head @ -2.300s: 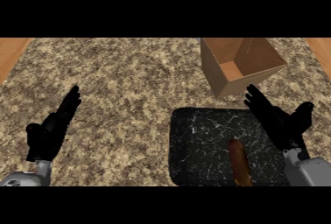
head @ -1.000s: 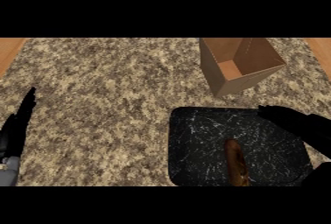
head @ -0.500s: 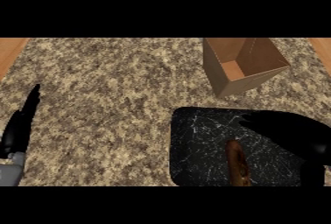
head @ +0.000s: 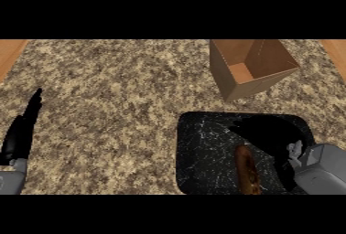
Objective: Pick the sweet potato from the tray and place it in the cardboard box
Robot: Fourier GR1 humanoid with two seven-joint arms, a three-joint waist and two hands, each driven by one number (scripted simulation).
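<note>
Nearest me, the sweet potato [head: 248,170] lies lengthwise on the black tray [head: 202,155], toward the tray's near edge and not yet lifted. My right hand [head: 267,137] is over the tray just beside it, on the potato's right and a little beyond it; the hand is black against the black tray, so I cannot tell whether its fingers are spread or drawn together, nor whether any of them touch the potato. I judge this to be the approach to the grasp, with the pick itself not made. My left hand [head: 20,132] rests at the left edge of the view over the table [head: 108,91], fingers straight and pointing away from me, holding nothing. Farthest off, beyond the tray and apart from it, the cardboard box [head: 251,66] stands open on the table with nothing visible inside. So everything is left to do: close on the potato, raise it off the tray, carry it forward to the box and let it go inside.
</note>
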